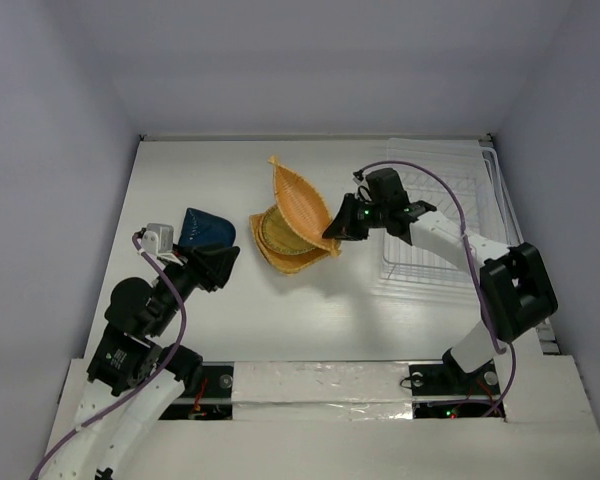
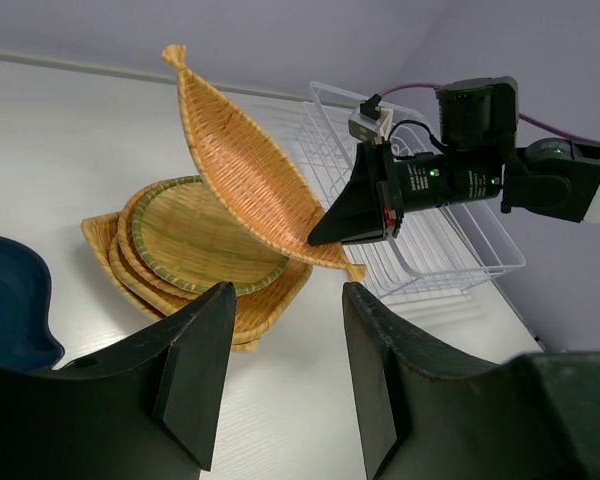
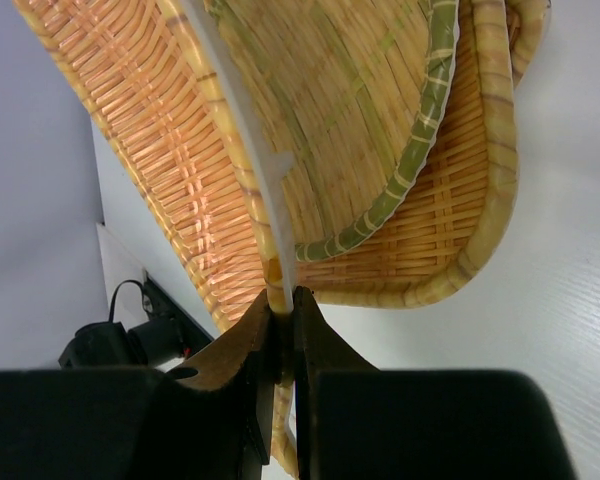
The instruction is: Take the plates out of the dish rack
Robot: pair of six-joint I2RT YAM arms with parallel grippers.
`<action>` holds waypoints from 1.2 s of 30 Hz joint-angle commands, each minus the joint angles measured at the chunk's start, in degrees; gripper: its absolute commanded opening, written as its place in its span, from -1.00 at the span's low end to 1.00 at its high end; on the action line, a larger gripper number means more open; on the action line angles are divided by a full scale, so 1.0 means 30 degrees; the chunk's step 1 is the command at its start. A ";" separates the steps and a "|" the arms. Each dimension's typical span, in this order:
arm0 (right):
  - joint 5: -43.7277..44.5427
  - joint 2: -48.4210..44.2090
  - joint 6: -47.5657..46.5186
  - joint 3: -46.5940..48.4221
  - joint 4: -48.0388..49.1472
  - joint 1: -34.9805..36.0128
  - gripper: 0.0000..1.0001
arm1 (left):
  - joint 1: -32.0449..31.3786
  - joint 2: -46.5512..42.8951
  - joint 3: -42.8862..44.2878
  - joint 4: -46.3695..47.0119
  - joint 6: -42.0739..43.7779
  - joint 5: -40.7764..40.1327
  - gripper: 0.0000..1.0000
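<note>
Right claw (image 1: 334, 228) clamped shut on the lower rim of the leaf-shaped plate (image 1: 298, 193); in the right wrist view both fingers pinch the woven edge with no gap. Plate is held tilted on edge, its pointed tip up and away from the claw. Directly under and beyond the claw sits a stack on the worktop (image 1: 230, 170): the round plate (image 1: 273, 236) nested in the rounded-square plate (image 1: 302, 264). Leaf plate's low edge is at or just above that stack; cannot tell if it touches. Dish rack (image 1: 440, 235) stands behind the right claw, on its right, and no plate shows among the prongs. Left claw (image 1: 220, 266) is open, holding nothing, jaws well spread. Blue dish (image 1: 205, 228) lies flat just beside its left finger, and the stack is ahead of it. Judgement: last plate of the unload is out of the rack and being set down. Next move likely calls for tipping the leaf plate flat onto the stack, then opening the fingers. Risk: released while tilted, it could slide off the round plate.
</note>
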 commanded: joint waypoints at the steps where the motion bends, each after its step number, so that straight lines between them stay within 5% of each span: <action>1: -0.0777 0.0047 -0.0305 0.1053 0.0452 0.0171 -0.83 | 0.0271 0.0115 -0.0039 0.0744 0.0019 0.0299 -0.12; 22: -0.0426 0.0663 -0.1185 0.1200 -0.1072 0.0171 -0.28 | 0.0447 -0.0236 -0.0098 0.0832 0.0078 0.0651 -0.12; 28: 0.0364 -0.0125 -0.1682 0.1288 -0.1219 0.0171 0.21 | 0.0447 -0.0237 -0.0098 0.0832 0.0020 0.0622 -0.12; 33: 0.2296 -0.1530 -0.2239 0.1259 -0.1192 0.0171 0.97 | 0.0447 -0.0237 -0.0098 0.0832 0.0020 0.0622 -0.05; 36: 0.3673 -0.2965 -0.2531 0.1054 -0.0986 0.0171 1.00 | 0.0447 -0.0178 -0.0098 0.0832 0.0048 0.0651 0.05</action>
